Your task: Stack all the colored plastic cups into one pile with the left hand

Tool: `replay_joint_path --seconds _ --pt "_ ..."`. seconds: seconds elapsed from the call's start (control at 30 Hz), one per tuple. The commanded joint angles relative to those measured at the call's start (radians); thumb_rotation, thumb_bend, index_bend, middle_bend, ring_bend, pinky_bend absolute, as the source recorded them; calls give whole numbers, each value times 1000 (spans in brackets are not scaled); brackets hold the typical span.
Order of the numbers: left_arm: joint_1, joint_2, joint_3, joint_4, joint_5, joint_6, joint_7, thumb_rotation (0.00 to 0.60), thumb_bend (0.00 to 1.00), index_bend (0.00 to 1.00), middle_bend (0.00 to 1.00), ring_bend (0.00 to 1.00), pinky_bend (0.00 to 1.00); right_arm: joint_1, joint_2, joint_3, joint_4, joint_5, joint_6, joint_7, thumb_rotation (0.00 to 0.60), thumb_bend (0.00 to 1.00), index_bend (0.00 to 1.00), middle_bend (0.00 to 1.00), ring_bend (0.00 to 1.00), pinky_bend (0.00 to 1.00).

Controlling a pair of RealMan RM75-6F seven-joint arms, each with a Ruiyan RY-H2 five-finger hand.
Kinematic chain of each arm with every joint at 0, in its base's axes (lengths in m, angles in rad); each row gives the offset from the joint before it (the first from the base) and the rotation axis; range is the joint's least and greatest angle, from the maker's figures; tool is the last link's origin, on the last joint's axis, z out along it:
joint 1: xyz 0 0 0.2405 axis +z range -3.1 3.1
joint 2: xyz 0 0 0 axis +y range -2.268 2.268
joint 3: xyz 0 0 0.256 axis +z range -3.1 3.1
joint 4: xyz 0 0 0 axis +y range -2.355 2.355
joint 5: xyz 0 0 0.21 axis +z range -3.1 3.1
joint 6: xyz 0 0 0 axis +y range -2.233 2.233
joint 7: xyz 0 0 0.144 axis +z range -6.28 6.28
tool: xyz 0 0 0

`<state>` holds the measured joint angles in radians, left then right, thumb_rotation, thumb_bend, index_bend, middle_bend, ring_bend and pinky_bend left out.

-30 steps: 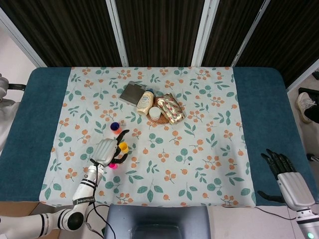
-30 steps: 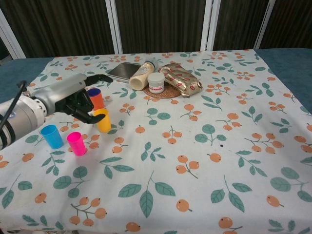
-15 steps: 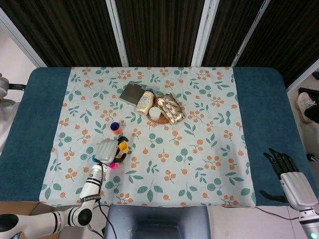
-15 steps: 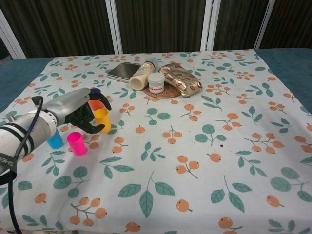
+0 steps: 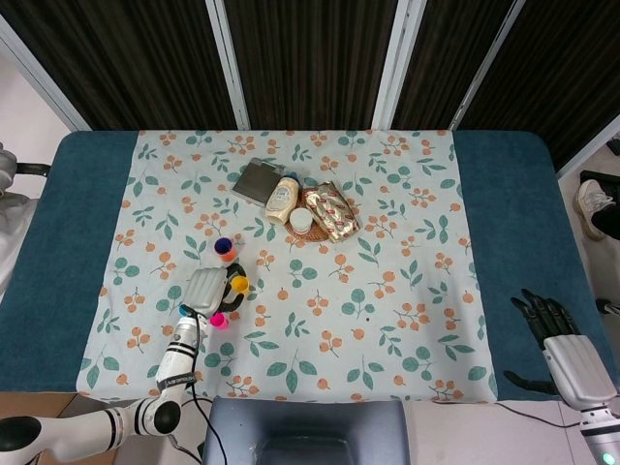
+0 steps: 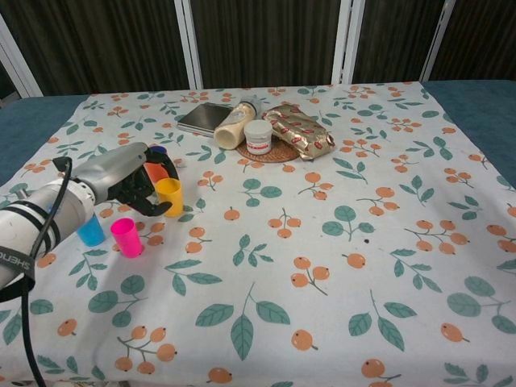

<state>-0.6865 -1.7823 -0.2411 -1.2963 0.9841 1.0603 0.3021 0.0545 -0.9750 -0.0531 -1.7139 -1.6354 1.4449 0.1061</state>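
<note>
At the far left the blue cup (image 6: 90, 230) and pink cup (image 6: 126, 238) stand upright and untouched, waiting their turn. Just beside them the left hand (image 6: 129, 173) wraps its dark fingers (image 6: 153, 208) around the yellow cup (image 6: 170, 197), presumably to lift it toward the orange cup (image 6: 157, 171) behind. A second ago those fingers were spread wider; now they have curled in on the yellow cup. Far right, the right hand (image 5: 557, 334) hangs off the table edge, fingers apart, holding nothing.
</note>
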Motion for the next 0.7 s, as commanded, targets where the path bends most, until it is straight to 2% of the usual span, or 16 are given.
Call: replay_joint_path --seconds 0.03,0.27,0.37,0.5,0.7 --pt "-5 5 -24 -2 11 14 -15 600 366 611 1000 1000 1000 1 0 1 0 3 -2 1 600 127 0 0 0 0" --pt "-52 47 -155 -23 2 47 -40 600 369 622 1000 1000 1000 2 5 5 1 11 -4 13 600 128 0 0 0 0" --pt "-74 50 -188 9 -28 37 -33 600 369 622 1000 1000 1000 3 5 6 1 14 -5 14 600 128 0 0 0 0" --pt "-90 36 -190 70 -58 12 -28 600 368 622 1000 1000 1000 4 3 7 0 17 -7 10 600 128 0 0 0 0" --pt "-98 0 -165 170 -72 -25 -44 600 364 621 1000 1000 1000 4 4 5 -2 15 -10 8 600 128 0 0 0 0"
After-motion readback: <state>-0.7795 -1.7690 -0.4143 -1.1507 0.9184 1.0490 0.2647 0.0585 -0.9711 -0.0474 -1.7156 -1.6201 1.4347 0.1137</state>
